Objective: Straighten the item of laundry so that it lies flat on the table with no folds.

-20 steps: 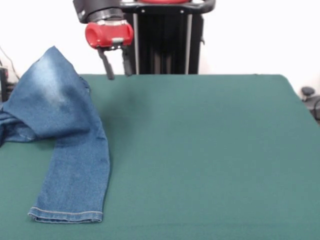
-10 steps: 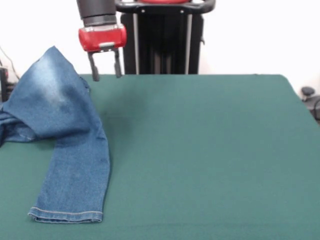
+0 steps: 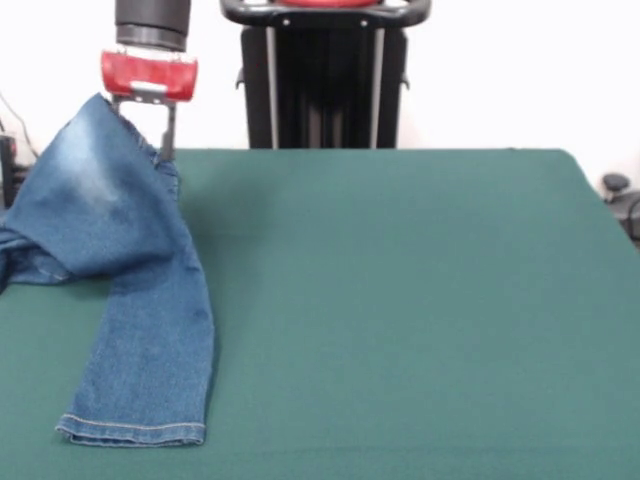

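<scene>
Chief risk from here: closing on the wrong spot of the jeans (image 3: 120, 230) and lifting a thick bunch of layers instead of a single edge, which would drag the whole heap sideways rather than spread it. Could also push the raised peak over on the way down, adding a fresh fold on top of those already there. Worth noting too that much of the denim sits to the side of the hand (image 3: 142, 135) away from the pedestal, close to or past the edge of the bench (image 3: 400, 300), so a pull in that direction might slide cloth off the green top altogether. Hand spread wide, with fingers well apart and nothing clamped between them. One finger (image 3: 166, 135) in plain sight, its tip right beside the denim's edge; the other mostly hidden behind the peak of the cloth, so hard to say whether touching or just clear. Seems to straddle the top of the hump. Jeans directly beneath and beside the hand, heaped up in a faded pale crest, then running down as one flat leg toward the camera and ending in a stitched hem well apart from the hand. Plenty of bare bench on the hand's other side for laying the cloth out.
</scene>
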`<state>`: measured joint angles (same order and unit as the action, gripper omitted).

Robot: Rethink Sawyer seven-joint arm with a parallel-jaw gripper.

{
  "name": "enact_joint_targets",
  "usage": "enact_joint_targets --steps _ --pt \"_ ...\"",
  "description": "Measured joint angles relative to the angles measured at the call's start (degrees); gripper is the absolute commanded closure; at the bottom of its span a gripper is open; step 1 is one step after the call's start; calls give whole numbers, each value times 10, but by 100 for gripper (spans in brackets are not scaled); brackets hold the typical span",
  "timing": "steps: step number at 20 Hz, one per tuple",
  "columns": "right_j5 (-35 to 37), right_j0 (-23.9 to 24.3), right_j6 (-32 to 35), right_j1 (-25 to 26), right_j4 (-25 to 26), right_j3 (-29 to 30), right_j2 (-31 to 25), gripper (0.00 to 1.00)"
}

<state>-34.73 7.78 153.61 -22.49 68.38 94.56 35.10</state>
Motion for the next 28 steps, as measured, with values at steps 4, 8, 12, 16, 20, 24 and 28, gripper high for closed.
enact_joint_targets --steps 4,8,12,16,20,24,28 --pt "0 1 -13 -2 -90 0 29 0" --pt "0 -2 -29 -1 -136 0 50 0" --pt "-5 -7 -46 7 -166 0 70 0" --pt "-6 -14 -50 15 -171 0 79 0" --pt "-6 -22 -50 24 -171 0 85 0" --pt "-6 -24 -50 26 -171 0 91 0" --pt "-6 -30 -50 24 -171 3 96 0"
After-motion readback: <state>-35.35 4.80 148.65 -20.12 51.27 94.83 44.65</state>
